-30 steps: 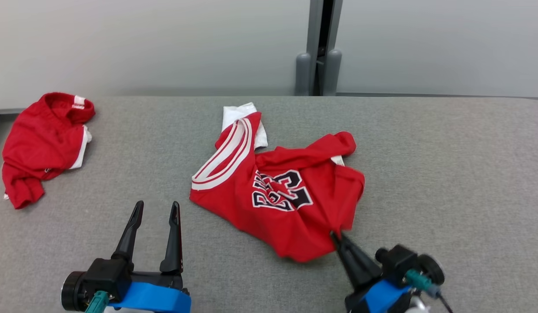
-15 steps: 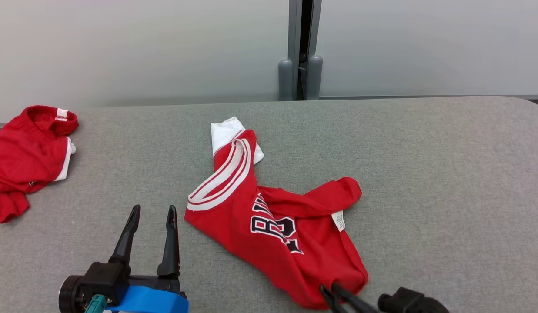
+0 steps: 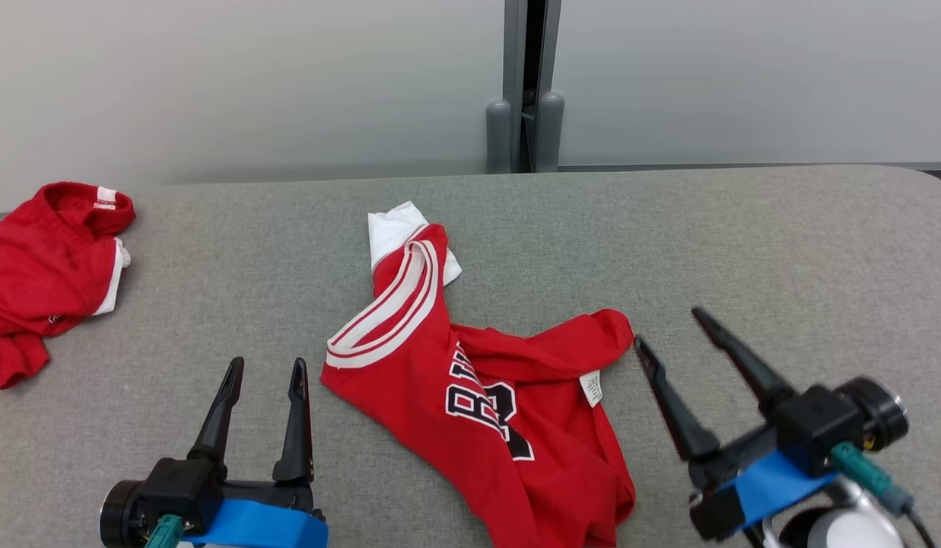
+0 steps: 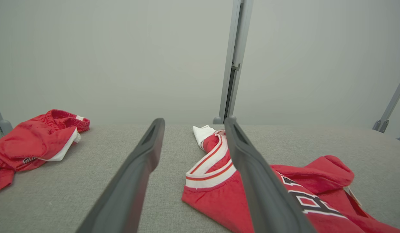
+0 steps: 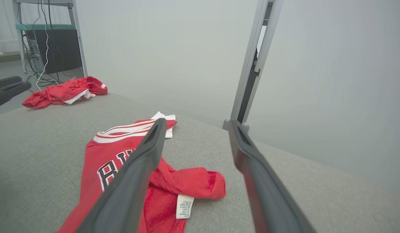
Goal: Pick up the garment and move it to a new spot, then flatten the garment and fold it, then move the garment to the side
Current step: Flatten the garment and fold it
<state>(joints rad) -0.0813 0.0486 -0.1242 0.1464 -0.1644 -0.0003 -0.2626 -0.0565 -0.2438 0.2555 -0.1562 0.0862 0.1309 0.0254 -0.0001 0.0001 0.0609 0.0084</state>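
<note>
The garment [image 3: 470,380] is a red jersey with white-striped trim and dark lettering. It lies crumpled on the grey table [image 3: 782,243], its lower hem running off the head view's bottom edge. A white label shows at its right fold. My right gripper [image 3: 668,326] is open just to the right of the garment, with nothing between its fingers. My left gripper [image 3: 266,364] is open and empty to the left of the striped trim. The left wrist view shows the garment [image 4: 216,191] partly behind the right finger. In the right wrist view the garment [image 5: 187,181] lies below the open fingers [image 5: 148,149].
Red shorts with white trim [image 3: 44,266] lie bunched at the table's far left edge, also seen as shorts [image 4: 35,142] and shorts [image 5: 64,92]. A grey post [image 3: 523,84] stands against the pale wall behind the table. Bare table surface stretches to the right.
My right gripper was shut on the garment's lower edge and drew it toward me; it has let go, opened and moved up to the right. The head camera shifted early on. Left gripper unchanged.
</note>
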